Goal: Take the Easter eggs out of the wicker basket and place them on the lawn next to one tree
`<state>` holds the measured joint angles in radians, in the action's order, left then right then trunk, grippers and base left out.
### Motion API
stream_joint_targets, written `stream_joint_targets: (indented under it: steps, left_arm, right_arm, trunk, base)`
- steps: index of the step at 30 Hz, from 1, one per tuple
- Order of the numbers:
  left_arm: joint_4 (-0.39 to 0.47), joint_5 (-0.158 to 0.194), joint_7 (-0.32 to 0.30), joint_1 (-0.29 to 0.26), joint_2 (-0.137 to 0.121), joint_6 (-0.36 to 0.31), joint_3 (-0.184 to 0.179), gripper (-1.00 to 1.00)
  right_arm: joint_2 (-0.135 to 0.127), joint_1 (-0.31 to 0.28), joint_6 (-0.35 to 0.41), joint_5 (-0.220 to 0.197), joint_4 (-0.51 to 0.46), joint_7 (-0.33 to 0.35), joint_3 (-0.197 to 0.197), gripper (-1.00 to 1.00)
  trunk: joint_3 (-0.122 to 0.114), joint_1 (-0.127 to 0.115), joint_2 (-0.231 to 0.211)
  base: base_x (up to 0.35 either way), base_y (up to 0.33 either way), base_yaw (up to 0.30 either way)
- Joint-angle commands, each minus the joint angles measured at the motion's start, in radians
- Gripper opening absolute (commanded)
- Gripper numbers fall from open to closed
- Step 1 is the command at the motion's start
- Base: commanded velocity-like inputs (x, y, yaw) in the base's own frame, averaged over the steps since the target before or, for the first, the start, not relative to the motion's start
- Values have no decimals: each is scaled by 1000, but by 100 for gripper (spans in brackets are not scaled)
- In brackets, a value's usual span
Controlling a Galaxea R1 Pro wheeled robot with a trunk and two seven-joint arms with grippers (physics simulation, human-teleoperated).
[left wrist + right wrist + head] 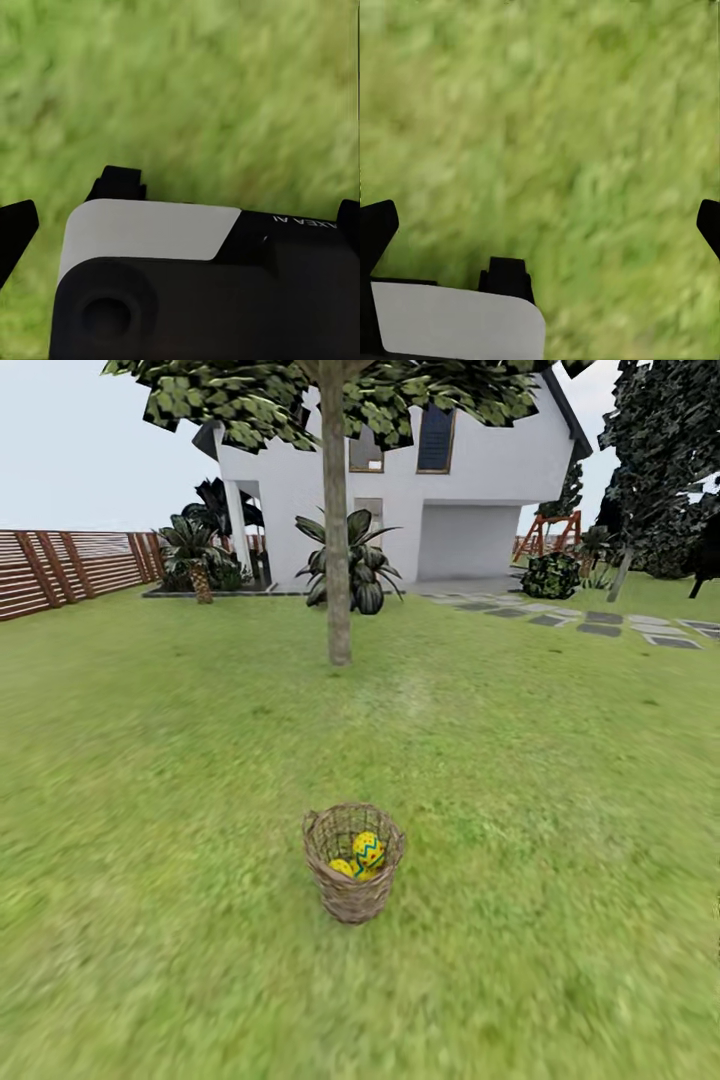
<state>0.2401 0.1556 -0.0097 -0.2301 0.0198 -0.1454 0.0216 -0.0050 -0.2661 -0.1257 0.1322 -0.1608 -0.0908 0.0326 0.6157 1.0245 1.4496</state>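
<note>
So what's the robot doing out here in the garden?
Nothing is being handled yet. The wicker basket stands upright on the lawn ahead of the robot, with Easter eggs still inside. The tree stands farther off, toward the house. Both wrist cameras look down at bare grass, with nothing between the fingertips.

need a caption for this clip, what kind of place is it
A house's garden, it seems: a wide lawn with a tree, a white house behind, and a slatted fence along one side.
</note>
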Motion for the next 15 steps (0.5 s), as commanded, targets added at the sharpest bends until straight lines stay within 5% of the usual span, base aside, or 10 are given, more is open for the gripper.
stream_joint_targets:
  steps: [1, 15]
  left_arm:
    - [2, 9, -1, 0, 0, -6, 2, 100]
    - [2, 9, -1, 0, 0, -6, 1, 100]
  right_arm:
    - [0, -1, -2, 9, 1, -6, 3, 100]
    - [-1, -1, -2, 9, 1, -3, 2, 100]
  trunk:
    - [0, 0, 0]
    - [-11, 0, 0]
  base:
    - [303, 138, -229]
    - [310, 115, -256]
